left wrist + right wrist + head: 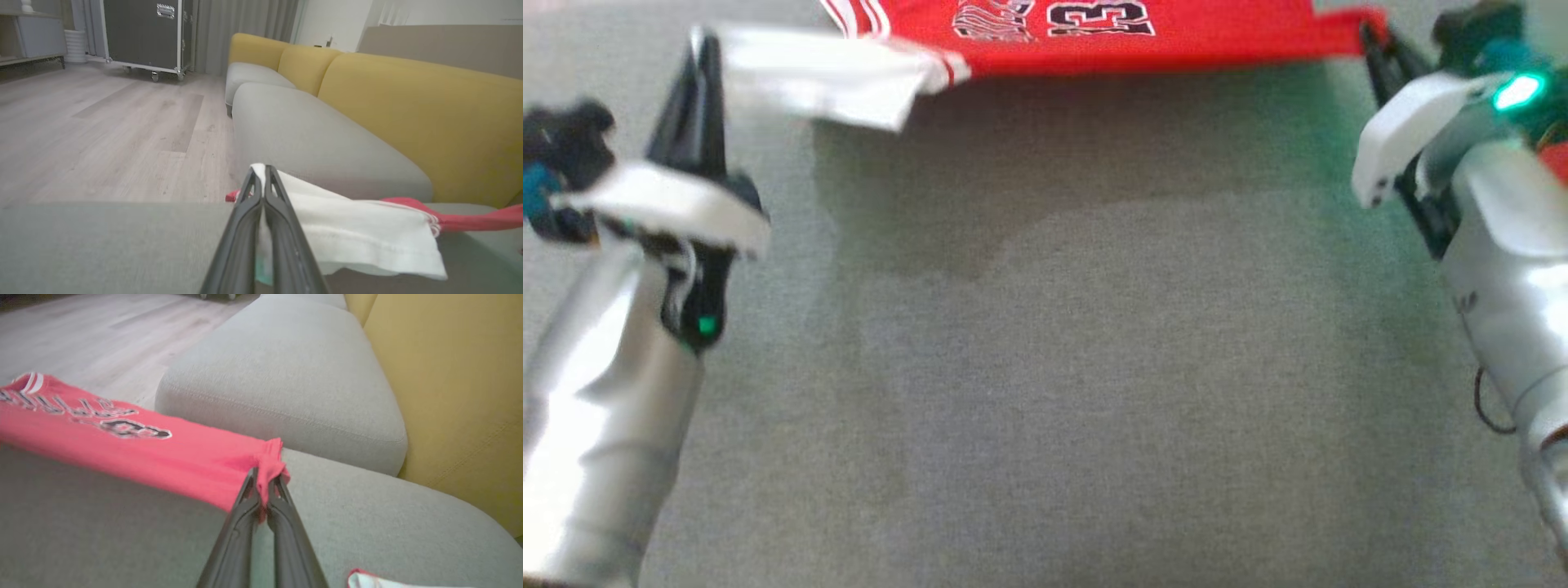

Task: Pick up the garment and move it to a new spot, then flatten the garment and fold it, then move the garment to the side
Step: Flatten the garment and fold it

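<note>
Red cloth with white stripes and black-and-white lettering makes up the garment, which stretches as a band along the top edge of the head view, from a loose white part at the upper left to a bunched red corner at the upper right. It hangs between the two grippers and casts a broad shadow on the grey cushion just below it. The left gripper stands at the upper left of the head view, its two dark fingers pressed together on the white end of the cloth; in the left wrist view the same closed fingers rise from the bottom centre with the white fabric draping away to the right, a strip of red trailing beyond it to the right edge. The right gripper sits at the upper right of the head view, clamped on the red corner; in the right wrist view its fingertips pinch a gathered knot of red just below centre, and the printed band runs off to the left edge. Behind, in both wrist views, a yellow backrest fills the right side, and a pale wooden floor lies at the left. A black wheeled case and a grey curtain stand at the top of the left wrist view.
</note>
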### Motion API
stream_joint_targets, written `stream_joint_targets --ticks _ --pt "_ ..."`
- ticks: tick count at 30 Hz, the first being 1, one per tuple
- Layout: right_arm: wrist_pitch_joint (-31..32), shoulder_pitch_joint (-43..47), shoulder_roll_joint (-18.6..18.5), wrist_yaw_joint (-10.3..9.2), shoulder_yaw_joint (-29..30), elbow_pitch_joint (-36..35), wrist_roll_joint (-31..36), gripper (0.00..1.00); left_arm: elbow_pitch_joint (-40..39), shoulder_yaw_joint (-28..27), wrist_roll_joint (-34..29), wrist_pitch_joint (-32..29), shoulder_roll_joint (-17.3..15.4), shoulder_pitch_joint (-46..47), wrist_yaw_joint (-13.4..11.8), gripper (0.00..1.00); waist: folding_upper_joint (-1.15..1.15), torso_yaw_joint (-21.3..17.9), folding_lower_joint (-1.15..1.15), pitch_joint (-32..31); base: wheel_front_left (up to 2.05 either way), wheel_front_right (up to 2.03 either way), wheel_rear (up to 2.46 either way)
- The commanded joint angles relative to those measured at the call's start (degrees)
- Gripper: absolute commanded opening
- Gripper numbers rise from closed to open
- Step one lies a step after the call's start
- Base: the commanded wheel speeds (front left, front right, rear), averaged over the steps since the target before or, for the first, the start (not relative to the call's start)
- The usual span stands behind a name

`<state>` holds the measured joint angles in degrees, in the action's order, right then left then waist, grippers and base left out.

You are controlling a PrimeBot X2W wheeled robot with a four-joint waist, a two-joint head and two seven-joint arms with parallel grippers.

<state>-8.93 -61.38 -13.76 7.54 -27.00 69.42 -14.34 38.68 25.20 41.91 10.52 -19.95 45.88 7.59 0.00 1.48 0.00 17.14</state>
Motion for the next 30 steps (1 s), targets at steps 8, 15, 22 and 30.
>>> stream_joint_targets --ticks 8,15,22,30 --pt "6.18 6.10 -4.09 -0.05 -11.88 -6.04 -8.38 0.00 -8.91 3.20 5.76 -4.23 -8.98 -9.60 -0.11 0.00 0.00 -0.34 0.00 -5.97 0.00 0.00 0.00" --pt "10.95 12.19 -9.64 -0.05 -20.62 -13.80 -18.45 0.00 -16.11 5.27 9.02 -9.05 -13.66 -18.20 -0.16 0.00 0.00 -0.81 0.00 -10.65 0.00 0.00 0.00" --pt "13.83 16.87 -14.08 -0.05 -27.17 -20.90 -26.36 0.00 -24.95 5.00 12.77 -13.86 -18.13 -26.71 -2.17 0.00 0.00 -1.66 0.00 -14.41 0.00 0.00 0.00" --pt "16.66 21.93 -18.54 -0.05 -32.56 -28.64 -33.33 0.00 -36.20 4.48 16.74 -18.25 -23.26 -35.93 -5.41 0.00 0.00 -2.33 0.00 -17.78 0.00 0.00 0.00"
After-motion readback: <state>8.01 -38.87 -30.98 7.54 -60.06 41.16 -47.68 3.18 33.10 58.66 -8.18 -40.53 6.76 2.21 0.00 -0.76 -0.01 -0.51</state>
